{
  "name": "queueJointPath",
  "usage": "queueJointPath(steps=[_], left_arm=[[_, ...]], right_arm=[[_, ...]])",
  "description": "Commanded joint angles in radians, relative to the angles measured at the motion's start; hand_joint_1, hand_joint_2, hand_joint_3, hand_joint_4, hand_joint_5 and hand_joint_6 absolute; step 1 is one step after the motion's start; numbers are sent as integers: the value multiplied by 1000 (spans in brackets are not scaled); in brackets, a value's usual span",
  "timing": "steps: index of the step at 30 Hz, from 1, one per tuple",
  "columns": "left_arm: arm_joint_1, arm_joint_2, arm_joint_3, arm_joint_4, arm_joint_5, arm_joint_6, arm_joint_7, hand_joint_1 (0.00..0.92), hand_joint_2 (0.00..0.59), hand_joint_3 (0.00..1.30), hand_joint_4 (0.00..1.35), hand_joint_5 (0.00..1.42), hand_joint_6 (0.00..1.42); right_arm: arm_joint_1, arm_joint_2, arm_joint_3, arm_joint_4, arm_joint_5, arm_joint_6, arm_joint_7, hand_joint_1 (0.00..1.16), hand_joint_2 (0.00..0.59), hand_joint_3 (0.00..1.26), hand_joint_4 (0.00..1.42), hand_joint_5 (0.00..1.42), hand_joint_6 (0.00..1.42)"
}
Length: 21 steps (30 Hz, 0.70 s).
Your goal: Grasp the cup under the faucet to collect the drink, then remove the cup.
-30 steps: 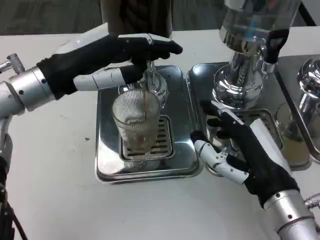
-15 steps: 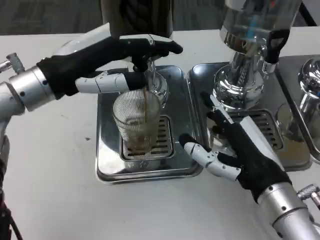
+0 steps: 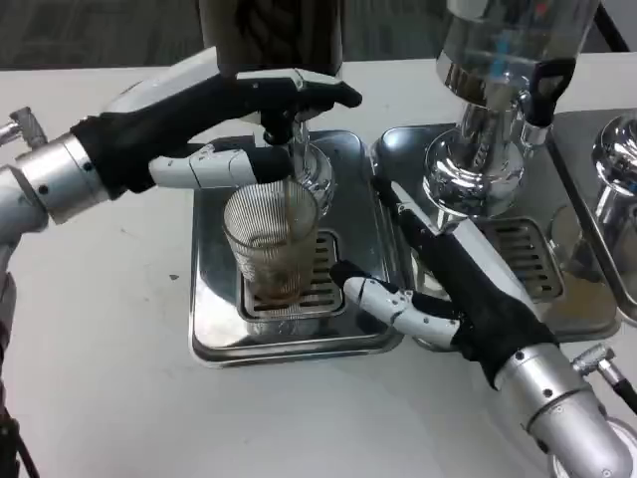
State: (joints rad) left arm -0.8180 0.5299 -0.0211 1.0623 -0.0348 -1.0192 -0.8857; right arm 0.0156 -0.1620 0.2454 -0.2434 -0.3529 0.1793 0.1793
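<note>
A ribbed clear glass cup (image 3: 269, 249) stands upright on the grate of a steel drip tray (image 3: 214, 299), under the faucet (image 3: 303, 159). A thin brown stream runs into the cup, and brown drink lies at its bottom. My left hand (image 3: 214, 124) reaches in from the left and holds the faucet lever, fingers over the top and thumb beneath, just above the cup's rim. My right hand (image 3: 453, 284) hovers open to the right of the cup, fingers spread. Its thumb (image 3: 383, 299) is close to the cup's lower right side, not touching it.
A dark drink tank (image 3: 269, 30) rises behind the cup. A second chrome dispenser (image 3: 488, 129) with its own drip tray (image 3: 557, 299) stands right behind my right hand. A third chrome fitting (image 3: 617, 169) is at the far right edge. White tabletop lies in front and to the left.
My right hand has moved left and forward, from beside the second tray to close beside the cup. My left hand stays on the lever and the stream keeps running.
</note>
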Motion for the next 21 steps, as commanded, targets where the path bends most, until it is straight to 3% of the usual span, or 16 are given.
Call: queueJointPath(steps=[1,21], left_arm=[[29,5,-16,-6,16,-14,-6,0,50,241,148,165,169],[39,15,-19,-27,17,-27,9,0,55,241,156,164,169]], right_arm=[[-38,7,6,32,16,26,11,486,248,0,0,0,8],[-115,29,-3,143,43,21,-6,502,249,0,0,0,0]])
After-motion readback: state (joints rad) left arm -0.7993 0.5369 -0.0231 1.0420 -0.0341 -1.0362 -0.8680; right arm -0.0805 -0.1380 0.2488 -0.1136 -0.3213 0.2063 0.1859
